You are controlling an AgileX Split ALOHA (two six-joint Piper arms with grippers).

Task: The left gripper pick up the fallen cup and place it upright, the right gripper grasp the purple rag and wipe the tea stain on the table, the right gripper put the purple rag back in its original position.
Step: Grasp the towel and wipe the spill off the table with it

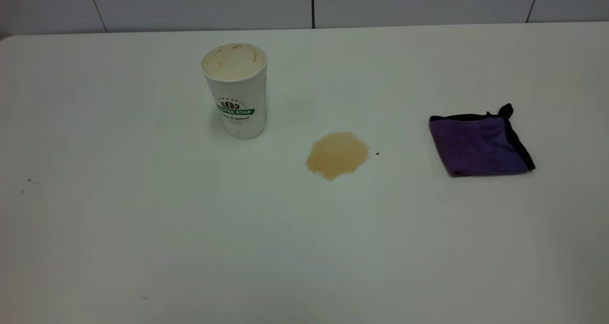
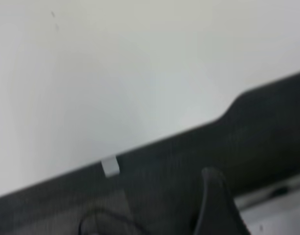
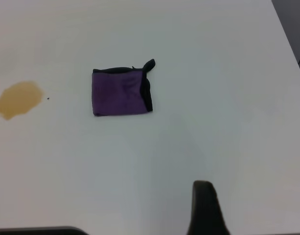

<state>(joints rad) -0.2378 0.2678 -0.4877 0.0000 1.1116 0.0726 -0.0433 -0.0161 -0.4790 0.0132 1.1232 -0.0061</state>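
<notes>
On the white table (image 1: 142, 229) the paper cup (image 1: 235, 91) stands upright toward the far left, its open mouth showing brown residue inside and a green label on its side. The tea stain (image 1: 337, 155), a tan puddle, lies nearer the middle of the table, apart from the cup, with a tiny dark speck (image 1: 377, 153) just beside it on the rag's side. The purple rag (image 1: 479, 143) lies folded flat well to the right of the stain, black edging along its far and right sides and a small black tag sticking up at one corner. Nothing sits between the stain and the rag, and nothing touches any of the three. Neither arm appears in the exterior view. The right wrist view looks down on the rag (image 3: 121, 92) and stain (image 3: 18, 99) from well off, with only one dark fingertip (image 3: 204, 208) of the right gripper showing. The left wrist view shows bare table edge (image 2: 110, 166) and one dark fingertip (image 2: 218, 205) of the left gripper. Whether either gripper is spread or closed cannot be told; neither holds anything visible.
</notes>
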